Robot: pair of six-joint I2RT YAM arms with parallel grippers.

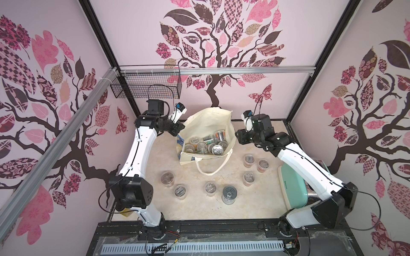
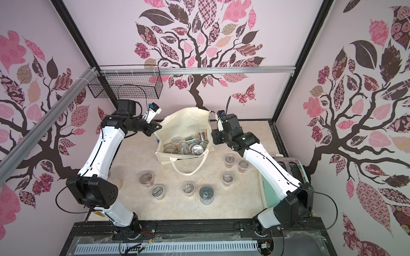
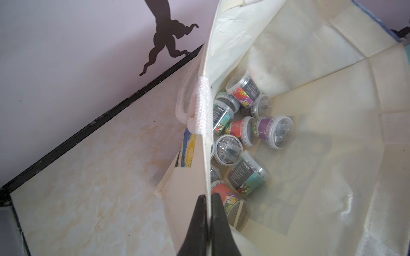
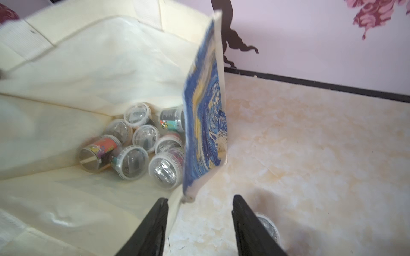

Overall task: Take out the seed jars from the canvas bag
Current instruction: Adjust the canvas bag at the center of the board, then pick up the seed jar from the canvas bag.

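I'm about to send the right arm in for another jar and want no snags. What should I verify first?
1. Left gripper shut on the canvas bag rim: ok.
2. Right gripper open: ok.
3. Right gripper clear of the fabric: ok; both jaws are outside the bag wall.
4. Seed jars visible in the bag: ok; they are piled, some on their sides.
5. Jars already out stand apart from the bag: ok.
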